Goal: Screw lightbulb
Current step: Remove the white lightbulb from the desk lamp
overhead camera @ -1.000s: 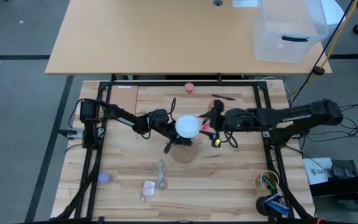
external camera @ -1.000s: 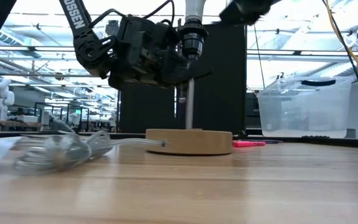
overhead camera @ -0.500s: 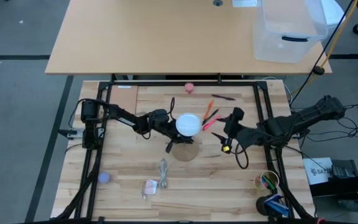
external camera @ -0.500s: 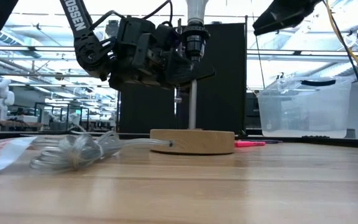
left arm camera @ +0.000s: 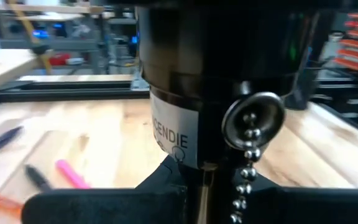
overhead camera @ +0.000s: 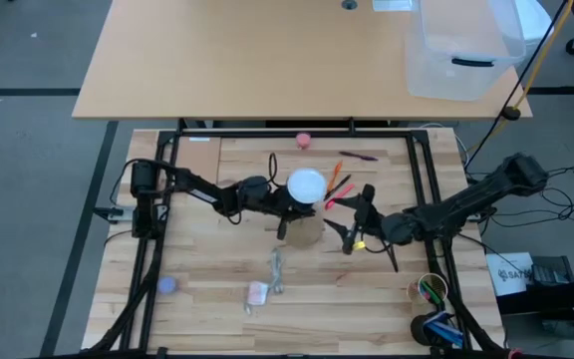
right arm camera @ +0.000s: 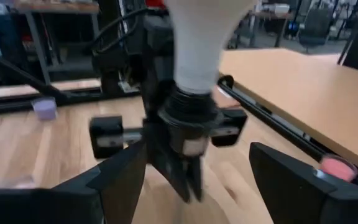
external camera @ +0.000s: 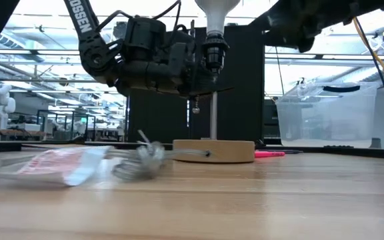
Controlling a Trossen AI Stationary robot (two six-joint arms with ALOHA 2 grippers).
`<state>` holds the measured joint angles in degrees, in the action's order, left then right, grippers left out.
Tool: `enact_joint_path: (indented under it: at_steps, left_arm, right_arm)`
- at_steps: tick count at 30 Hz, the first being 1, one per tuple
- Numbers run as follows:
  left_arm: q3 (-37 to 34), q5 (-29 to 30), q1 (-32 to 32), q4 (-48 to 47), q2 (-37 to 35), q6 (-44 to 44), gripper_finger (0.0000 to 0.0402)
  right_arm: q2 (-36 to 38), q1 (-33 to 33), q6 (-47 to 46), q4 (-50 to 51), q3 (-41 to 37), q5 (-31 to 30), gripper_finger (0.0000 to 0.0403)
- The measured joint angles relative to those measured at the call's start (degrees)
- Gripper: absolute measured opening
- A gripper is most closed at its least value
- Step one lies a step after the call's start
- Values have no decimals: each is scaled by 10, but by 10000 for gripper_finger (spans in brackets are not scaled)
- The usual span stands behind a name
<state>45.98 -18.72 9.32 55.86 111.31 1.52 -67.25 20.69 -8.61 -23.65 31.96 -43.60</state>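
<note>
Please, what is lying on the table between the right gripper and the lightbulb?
In the high view, an orange marker and a pink marker lie between the right gripper and the lightbulb, nearer the bulb.

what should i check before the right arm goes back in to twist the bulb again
1. lightbulb seated upright in the black socket: ok, its neck sits in the socket top.
2. left gripper shut on the socket post: ok, steadying the lamp.
3. right gripper open and clear of the bulb: ok, it sits apart beside the wooden base.
4. Bulb fully threaded: cannot tell.
5. Cord and plastic packet clear of the right arm's path: ok, they lie on the other side of the base.
</note>
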Motion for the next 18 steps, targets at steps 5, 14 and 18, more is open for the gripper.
enact_joint_path:
  at_steps: [5, 14, 18]
  left_arm:
    - [0, 84, -10, 12, 0, -3, 25]
    - [0, 196, -24, 16, 0, -13, 25]
    - [0, 209, -24, 16, 0, -16, 25]
  right_arm:
    - [-69, -11, 33, -133, -1, -6, 277]
    - [-161, -48, 66, -296, 13, -55, 277]
    - [-192, -61, 101, -297, 52, -54, 277]
